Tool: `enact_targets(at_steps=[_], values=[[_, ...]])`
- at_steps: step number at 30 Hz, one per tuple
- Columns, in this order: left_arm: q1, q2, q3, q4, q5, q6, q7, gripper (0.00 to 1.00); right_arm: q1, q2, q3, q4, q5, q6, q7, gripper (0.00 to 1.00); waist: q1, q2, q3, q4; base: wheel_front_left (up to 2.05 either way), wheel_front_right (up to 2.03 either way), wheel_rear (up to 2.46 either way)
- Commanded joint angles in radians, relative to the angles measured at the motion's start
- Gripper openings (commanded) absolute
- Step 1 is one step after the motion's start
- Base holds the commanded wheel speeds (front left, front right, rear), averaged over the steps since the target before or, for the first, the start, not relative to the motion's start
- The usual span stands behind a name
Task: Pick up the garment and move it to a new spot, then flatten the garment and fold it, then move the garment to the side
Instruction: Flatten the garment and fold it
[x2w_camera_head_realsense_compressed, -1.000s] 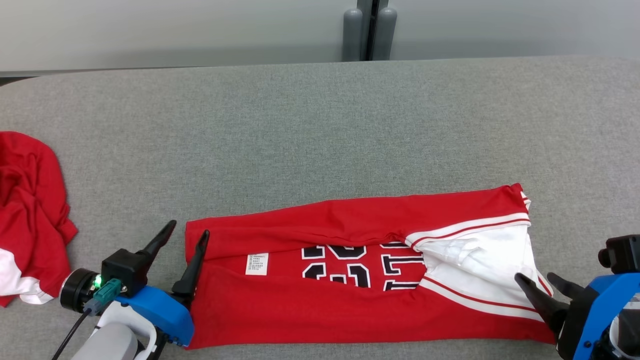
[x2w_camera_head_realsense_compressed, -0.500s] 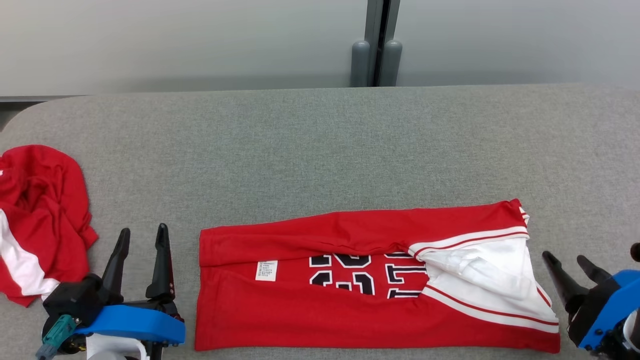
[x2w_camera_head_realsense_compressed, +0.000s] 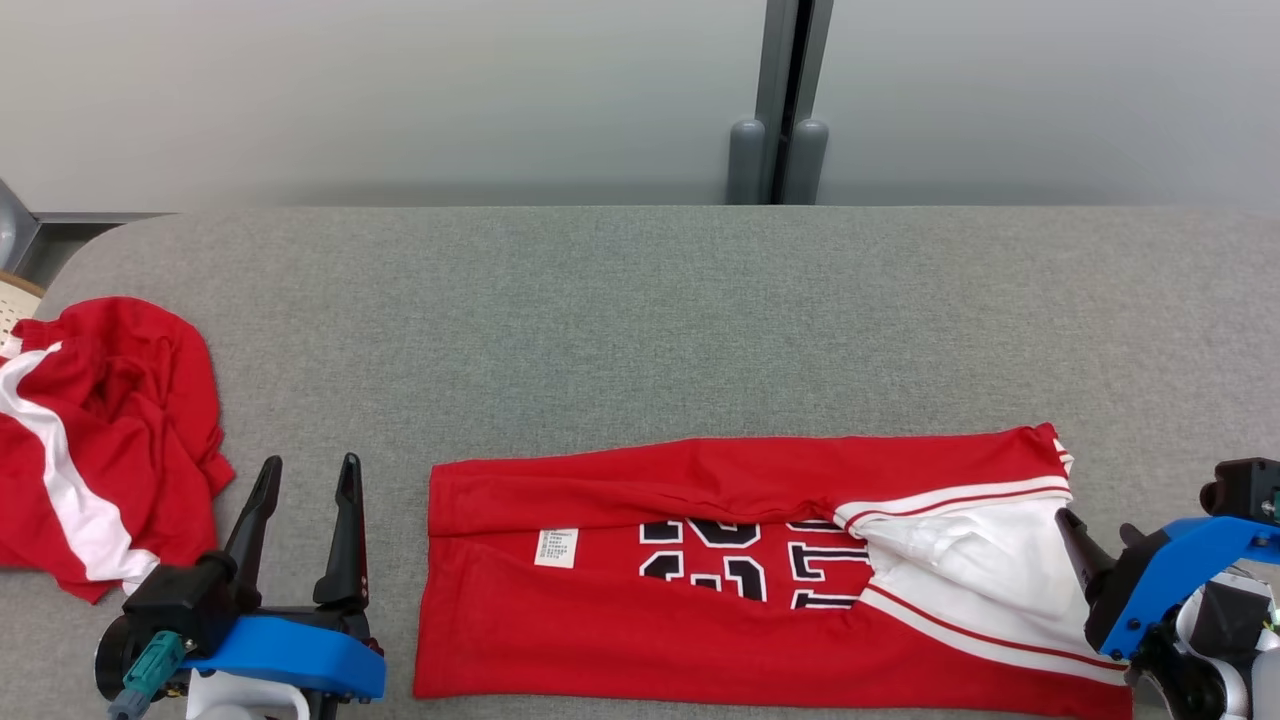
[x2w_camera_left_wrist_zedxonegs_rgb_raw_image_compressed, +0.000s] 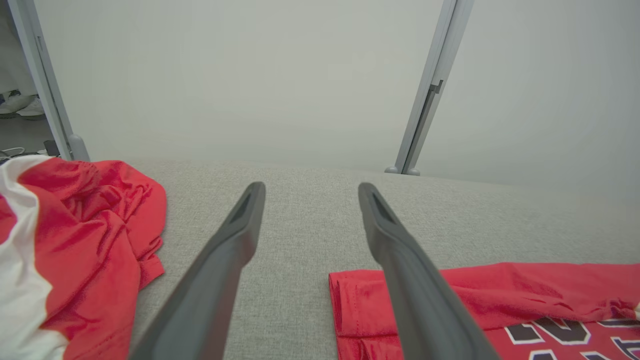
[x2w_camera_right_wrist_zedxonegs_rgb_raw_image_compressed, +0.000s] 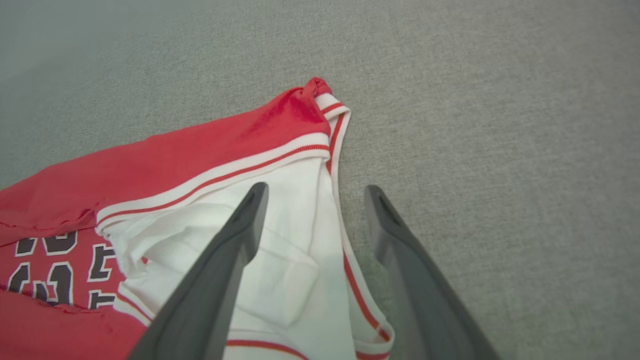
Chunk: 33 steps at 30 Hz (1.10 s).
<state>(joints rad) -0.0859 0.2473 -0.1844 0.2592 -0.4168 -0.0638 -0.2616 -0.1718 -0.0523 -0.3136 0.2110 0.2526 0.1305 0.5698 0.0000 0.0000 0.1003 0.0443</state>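
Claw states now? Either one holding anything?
Left claw: open, empty, above the table beside the jersey.
Right claw: open, empty, one finger over the jersey's white end, the other over bare table.

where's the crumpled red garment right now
Head view: the crumpled red garment lies at the grey table's far left, just left of the open left gripper.

Black block lettering (x2w_camera_head_realsense_compressed: 745, 578) with white outlines on the red garment (x2w_camera_head_realsense_compressed: 700, 650), folds covering its top and bottom, not readable whole, possibly digits, small white label (x2w_camera_head_realsense_compressed: 556, 547) just left of it, print too tiny to read
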Motion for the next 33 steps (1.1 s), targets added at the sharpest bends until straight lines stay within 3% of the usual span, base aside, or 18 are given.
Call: enact_targets(at_steps=[1,12,21,22,23,28,33], values=[[-0.012,0.005,-0.004,0.002,0.004,-0.006,-0.004,1.00,-0.017,0.000,-0.005,0.010,-0.011,0.001,-0.005,1.00,0.0000,0.0000,-0.001,0.004,0.00,0.00,0.00],[-0.028,0.004,-0.020,0.034,-0.021,-0.014,0.021,1.00,-0.131,0.001,-0.023,0.272,-0.077,0.001,-0.015,1.00,0.0000,0.0000,0.015,0.025,0.00,0.00,0.00],[-0.039,0.010,-0.028,0.047,-0.027,-0.017,0.020,1.00,-0.164,0.018,0.046,0.438,-0.107,0.003,0.042,1.00,0.0000,0.0000,0.021,0.037,0.00,0.00,0.00],[-0.040,0.012,-0.028,0.047,-0.027,-0.017,0.020,1.00,-0.164,0.020,0.053,0.440,-0.106,0.004,0.042,0.36,0.0000,0.0000,0.021,0.037,0.00,0.00,0.00],[-0.040,0.014,-0.028,0.047,-0.028,-0.017,0.020,1.00,-0.166,0.021,0.064,0.437,-0.103,0.004,0.040,0.00,0.0000,0.0000,0.021,0.036,0.00,0.00,0.00],[-0.037,0.021,-0.026,0.042,-0.031,-0.011,0.020,1.00,-0.163,0.006,0.061,0.357,-0.100,0.002,-0.005,0.00,0.0000,0.0000,0.018,0.027,0.00,0.00,0.00],[-0.034,0.019,-0.022,0.033,-0.040,-0.008,0.019,1.00,-0.132,-0.014,-0.013,0.232,-0.123,0.000,-0.009,0.00,0.0000,0.0000,0.014,0.014,0.00,0.00,0.00]])
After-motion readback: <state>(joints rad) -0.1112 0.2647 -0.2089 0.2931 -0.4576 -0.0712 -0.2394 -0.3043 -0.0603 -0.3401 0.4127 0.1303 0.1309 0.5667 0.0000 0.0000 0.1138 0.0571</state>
